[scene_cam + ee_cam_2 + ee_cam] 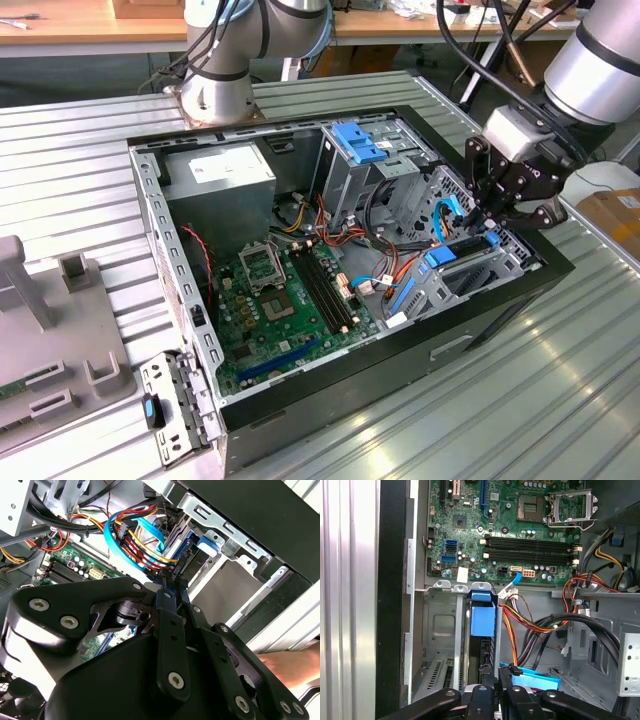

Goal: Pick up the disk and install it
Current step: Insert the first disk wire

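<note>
We see the open computer case (150, 200) on the ribbed metal table (560, 380); inside the case lies the green motherboard (290, 300), with the grey power-supply box (220, 175) beside it; the gripper (497, 212) hangs over the drive cage (470, 270) at the case's front corner, its fingers (487, 697) drawn together; the disk (483, 630) stands on edge in that cage, its blue frame upward; coloured cables (530, 625) crowd just beside it; whether the fingers grasp the disk we cannot tell.

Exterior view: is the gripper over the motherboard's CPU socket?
No. The gripper sits at the drive bay by the case's right wall, well away from the CPU socket.
</note>
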### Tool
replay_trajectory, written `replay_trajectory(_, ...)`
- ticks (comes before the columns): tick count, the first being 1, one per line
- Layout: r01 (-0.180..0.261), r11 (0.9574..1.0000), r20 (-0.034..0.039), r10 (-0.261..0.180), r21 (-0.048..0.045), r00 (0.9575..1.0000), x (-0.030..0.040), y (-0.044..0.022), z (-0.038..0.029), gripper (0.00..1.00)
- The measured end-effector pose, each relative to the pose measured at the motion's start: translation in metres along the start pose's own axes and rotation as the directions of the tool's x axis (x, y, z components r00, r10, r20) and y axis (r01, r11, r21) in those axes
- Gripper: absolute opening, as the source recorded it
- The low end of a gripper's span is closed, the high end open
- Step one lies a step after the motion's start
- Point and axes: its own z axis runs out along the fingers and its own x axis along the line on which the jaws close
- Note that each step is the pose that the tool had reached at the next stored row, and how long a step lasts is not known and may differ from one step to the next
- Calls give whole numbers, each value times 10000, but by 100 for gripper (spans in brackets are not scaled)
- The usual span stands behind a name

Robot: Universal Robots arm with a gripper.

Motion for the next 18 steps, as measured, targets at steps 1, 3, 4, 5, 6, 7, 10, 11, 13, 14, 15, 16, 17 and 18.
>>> replay_trajectory(1, -4, 10000, 1, 4, 0, 10000, 1, 0, 2, 17)
replay_trajectory(3, -29, 10000, -3, 29, 2, 10000, 2, 0, 18, 17)
replay_trajectory(4, -56, 10000, -4, 56, 3, 10000, 2, 0, 25, 17)
replay_trajectory(5, -98, 10000, -8, 98, 6, 10000, 3, -2, 25, 17)
replay_trajectory(6, -179, 9998, -10, 179, 11, 9998, 3, -3, 27, 17)
replay_trajectory(7, -271, 9996, -11, 271, 17, 9996, 3, -3, 29, 17)
replay_trajectory(10, -398, 9992, -13, 398, 25, 9992, 4, -4, 30, 17)
replay_trajectory(11, -400, 9992, -13, 400, 26, 9992, 4, -5, 31, 17)
replay_trajectory(13, -401, 9992, -11, 401, 25, 9992, 5, -9, 35, 17)
replay_trajectory(14, -400, 9992, -10, 400, 25, 9992, 9, -11, 37, 17)
replay_trajectory(15, -399, 9992, -11, 399, 25, 9992, 16, -14, 37, 17)
replay_trajectory(16, -400, 9992, -13, 400, 25, 9992, 24, -15, 37, 17)
replay_trajectory(17, -401, 9992, -12, 401, 26, 9992, 43, -15, 38, 17)
replay_trajectory(18, -400, 9992, -13, 400, 25, 9992, 56, -15, 38, 17)
